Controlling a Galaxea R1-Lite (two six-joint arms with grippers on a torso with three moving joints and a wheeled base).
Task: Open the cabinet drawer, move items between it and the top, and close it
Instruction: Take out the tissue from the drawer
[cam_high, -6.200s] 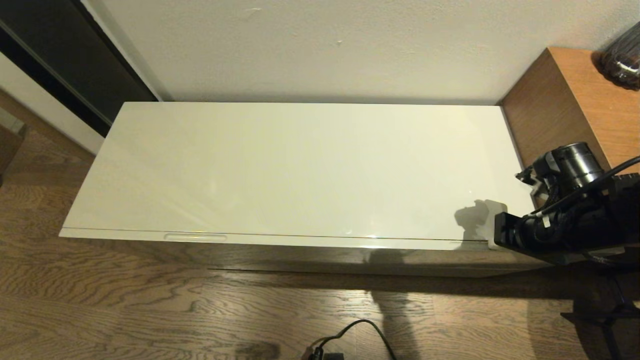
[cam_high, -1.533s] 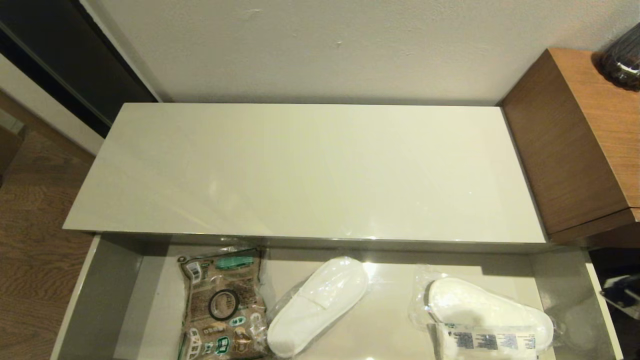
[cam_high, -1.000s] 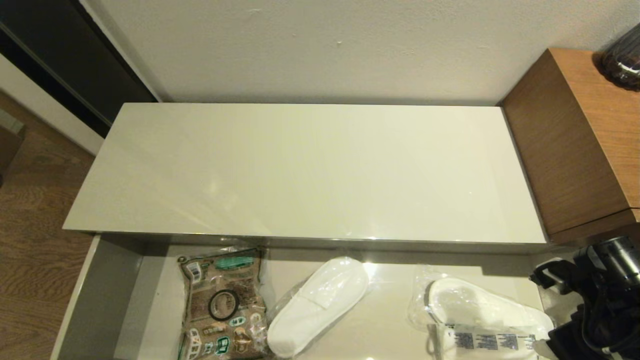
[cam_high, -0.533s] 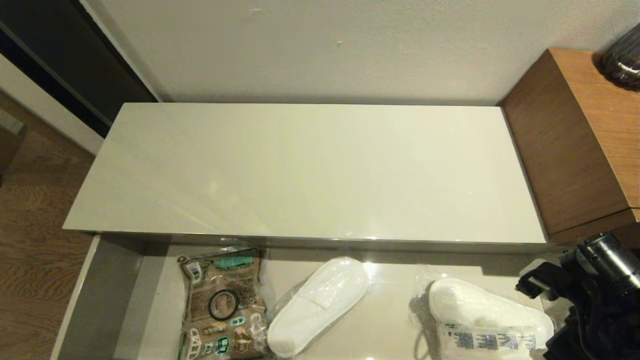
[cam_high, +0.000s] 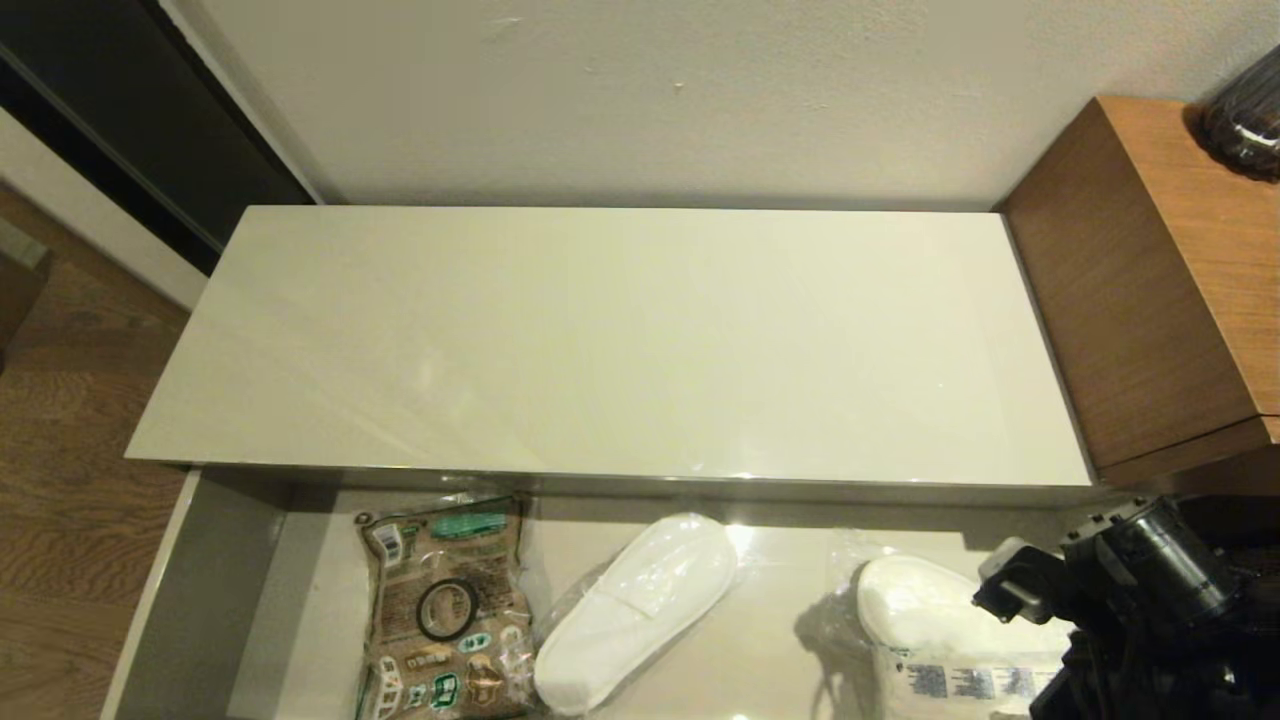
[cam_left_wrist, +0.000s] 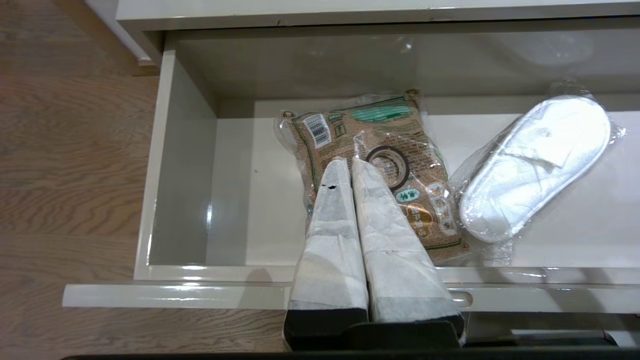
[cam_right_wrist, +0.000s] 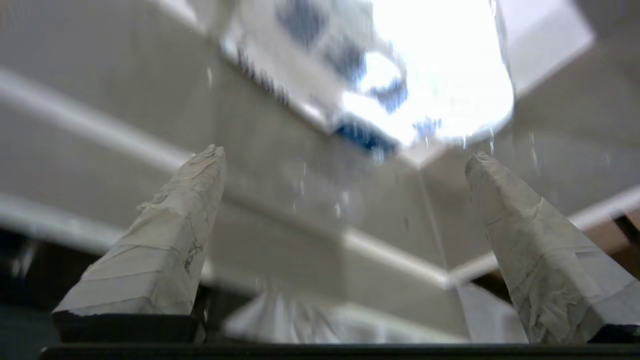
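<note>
The cabinet drawer (cam_high: 190, 590) stands pulled out below the bare glossy top (cam_high: 620, 340). Inside it, a white slipper in clear wrap (cam_high: 635, 610) lies at the middle. A white wrapped pack with a blue-printed label (cam_high: 930, 610) lies at the right end. My right arm (cam_high: 1140, 580) hangs over that pack's right part. In the right wrist view my right gripper (cam_right_wrist: 342, 154) is open wide, with the blue-labelled pack (cam_right_wrist: 425, 75) beyond the fingertips and nothing between them. My left gripper (cam_left_wrist: 348, 162) is shut and empty, above the drawer's front rim (cam_left_wrist: 175, 295).
A brown printed bag with a black ring (cam_high: 445, 605) lies in the drawer's left half, under the left fingers (cam_left_wrist: 330, 215). A taller brown wooden unit (cam_high: 1160, 280) carrying a dark round object (cam_high: 1245, 110) adjoins the cabinet's right end. Wood floor (cam_high: 60, 480) lies to the left.
The drawer, shut in the earliest frame, now stands open. Over the last second my right arm came in from the lower right and moved left over the labelled pack.
</note>
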